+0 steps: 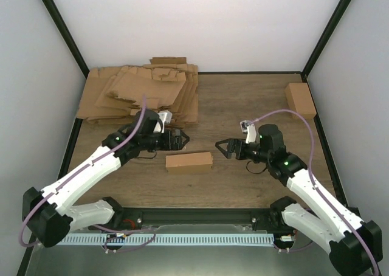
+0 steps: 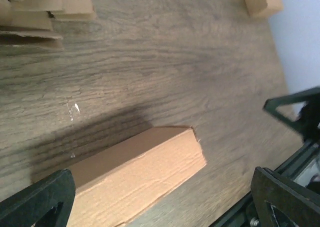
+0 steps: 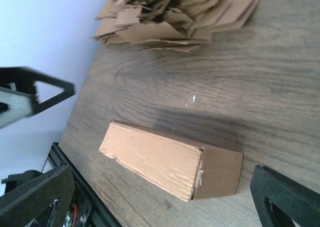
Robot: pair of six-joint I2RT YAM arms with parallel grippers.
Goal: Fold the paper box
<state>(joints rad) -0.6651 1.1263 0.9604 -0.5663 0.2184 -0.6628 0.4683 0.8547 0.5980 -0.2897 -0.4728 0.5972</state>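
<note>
Wide apart is how I see the jaws of the left gripper [image 1: 180,140], and they grip nothing; it hangs well above the table [image 1: 243,106], just behind the left part of the paper box [image 1: 189,162]. From its wrist camera the box lies under and between the two fingers, and I see no contact with either one. On my other side the right gripper [image 1: 223,147] is just as widely spread and empty, near the box's right end but apart from it. The paper box sits at the near middle of the table as a small, long rectangular carton lying flat; the end flap facing the right wrist camera is folded shut, so I cannot see inside. A heap of flat cardboard sheets [image 1: 140,93] is piled in the far left corner, and a second carton [image 1: 300,100] lies by the far right edge, well apart from both arms.
</note>
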